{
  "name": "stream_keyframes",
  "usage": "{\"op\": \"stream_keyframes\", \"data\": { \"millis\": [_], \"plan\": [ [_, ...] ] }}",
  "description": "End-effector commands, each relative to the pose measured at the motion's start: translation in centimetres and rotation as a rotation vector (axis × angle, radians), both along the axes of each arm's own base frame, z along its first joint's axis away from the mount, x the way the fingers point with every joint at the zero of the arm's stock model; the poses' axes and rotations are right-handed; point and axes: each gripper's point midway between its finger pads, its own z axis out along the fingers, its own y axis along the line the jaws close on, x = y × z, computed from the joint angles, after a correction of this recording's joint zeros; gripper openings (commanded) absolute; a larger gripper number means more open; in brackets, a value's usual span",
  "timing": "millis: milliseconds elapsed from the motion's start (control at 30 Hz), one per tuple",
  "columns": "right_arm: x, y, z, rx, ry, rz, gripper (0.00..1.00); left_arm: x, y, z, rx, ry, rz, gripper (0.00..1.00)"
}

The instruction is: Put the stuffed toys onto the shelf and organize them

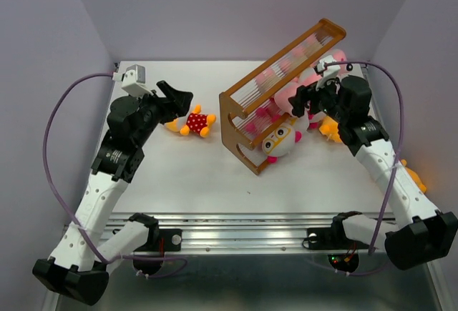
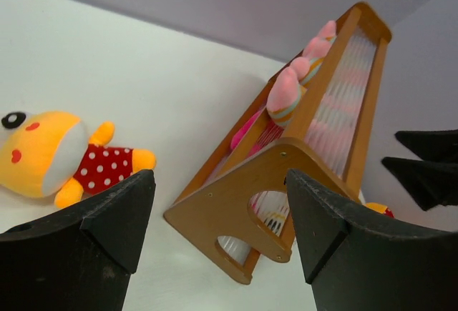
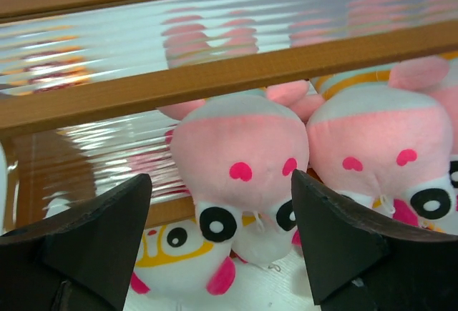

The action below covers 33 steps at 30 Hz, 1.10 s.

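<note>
Right fingers (image 3: pixel 86 247) spread wide and empty, and we face pink toys (image 3: pixel 240 146) packed in the shelf (image 1: pixel 241 121), tilted on the right of the desk (image 1: pixel 193 175). Left fingers (image 2: pixel 93 254) gape too, holding nothing, with a yellow toy (image 1: pixel 195 121) lying left of the shelf.

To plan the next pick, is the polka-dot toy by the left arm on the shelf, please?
No, the toy lies on the white table.
</note>
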Motion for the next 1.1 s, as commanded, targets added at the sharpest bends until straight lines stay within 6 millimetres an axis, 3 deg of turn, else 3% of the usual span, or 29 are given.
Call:
{"op": "stream_keyframes", "data": {
  "millis": [0,67,100,167,267,433,533,700,733,767,867,933,967,1067],
  "plan": [
    [-2.9,0.4,5.0,-0.032,-0.095,0.113,0.85,1.1,0.8,-3.3,0.0,0.147,0.06,0.84],
    [-3.2,0.2,5.1,-0.044,-0.064,0.119,0.87,1.9,0.9,-6.6,0.0,0.263,0.065,0.84],
    [-3.6,0.2,4.0,-0.053,-0.006,0.124,0.89,2.2,1.0,-7.7,-0.001,0.304,0.067,0.84],
    [-3.5,-0.5,3.1,-0.057,0.033,0.116,0.91,3.1,1.1,-10.9,0.003,0.419,0.082,0.84],
    [-3.5,-1.3,2.0,-0.045,0.088,0.108,0.93,4.7,1.8,-14.2,0.0,0.53,0.125,0.83],
    [-3.2,-1.7,1.6,0.004,0.158,0.13,0.96,8.2,3.2,-15.5,0.062,0.493,0.117,0.83],
    [-3.2,-1.4,1.2,0.033,0.184,0.153,0.98,10.9,3.8,-16.5,0.287,0.434,0.011,0.83],
    [-3.6,-1.1,1.0,0.055,0.201,0.178,0.99,13.1,5.3,-20.1,0.541,0.563,-0.05,0.84],
    [-3.6,-1.1,1.0,0.056,0.203,0.181,0.99,13.8,5.5,-19.8,0.571,0.556,-0.047,0.83],
    [-3.7,-1.1,0.9,0.057,0.203,0.182,0.99,14.1,6.2,-21.1,0.614,0.59,-0.031,0.84],
    [-3.8,-1.3,0.9,0.062,0.204,0.18,0.99,15.1,6.7,-21.7,0.68,0.581,-0.031,0.84],
    [-3.8,-1.2,0.9,0.064,0.205,0.184,0.99,15.6,6.8,-23.5,0.707,0.616,-0.042,0.78],
    [-3.8,-1.2,1.0,0.066,0.202,0.183,0.99,15.8,6.8,-25.0,0.713,0.662,-0.056,0.67],
    [-3.6,-1.5,1.5,0.067,0.191,0.176,0.99,15.1,6.1,-27.9,0.694,0.754,-0.107,0.51]
  ]
}}
